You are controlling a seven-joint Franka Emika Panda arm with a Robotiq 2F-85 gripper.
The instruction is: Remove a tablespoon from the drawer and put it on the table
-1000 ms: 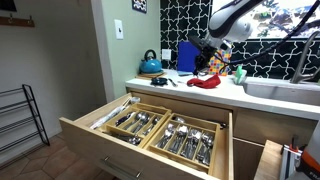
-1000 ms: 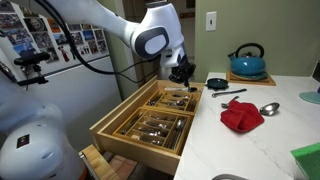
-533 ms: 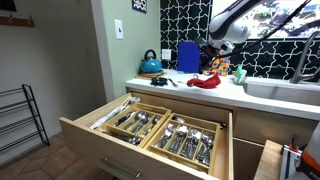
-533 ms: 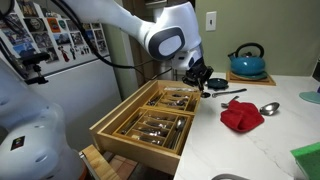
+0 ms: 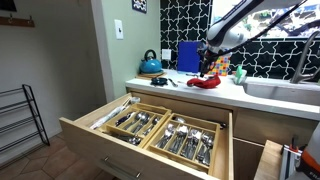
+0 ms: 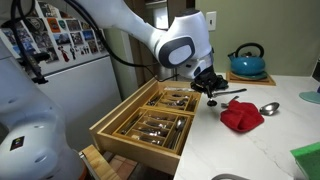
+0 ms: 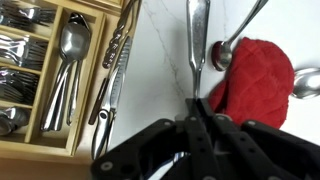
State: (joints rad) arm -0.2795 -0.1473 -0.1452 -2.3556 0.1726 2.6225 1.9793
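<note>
The drawer (image 5: 88, 134) stands pulled open, its wooden divider trays full of silver cutlery; it also shows in the other exterior view (image 6: 108, 132) and at the left of the wrist view (image 7: 28, 160). My gripper (image 7: 195, 104) is shut on the thin handle of a tablespoon (image 7: 196, 45), which points away from the jaws. It hovers over the white table (image 7: 160, 60) just past the drawer's edge, beside a red cloth (image 7: 255, 80). Both exterior views show the gripper (image 5: 211, 66) (image 6: 209, 89) above the table (image 5: 190, 97) (image 6: 250, 150).
The red cloth (image 6: 241, 116) lies on the table with another spoon (image 6: 268, 108) by it. A blue kettle (image 6: 247, 62), a black cup (image 6: 217, 83) and a blue cutting board (image 5: 187, 57) stand near the wall. The sink (image 5: 285, 90) lies further along the counter.
My gripper has moved from above the drawer's far corner out over the table towards the red cloth, with the spoon still in it.
</note>
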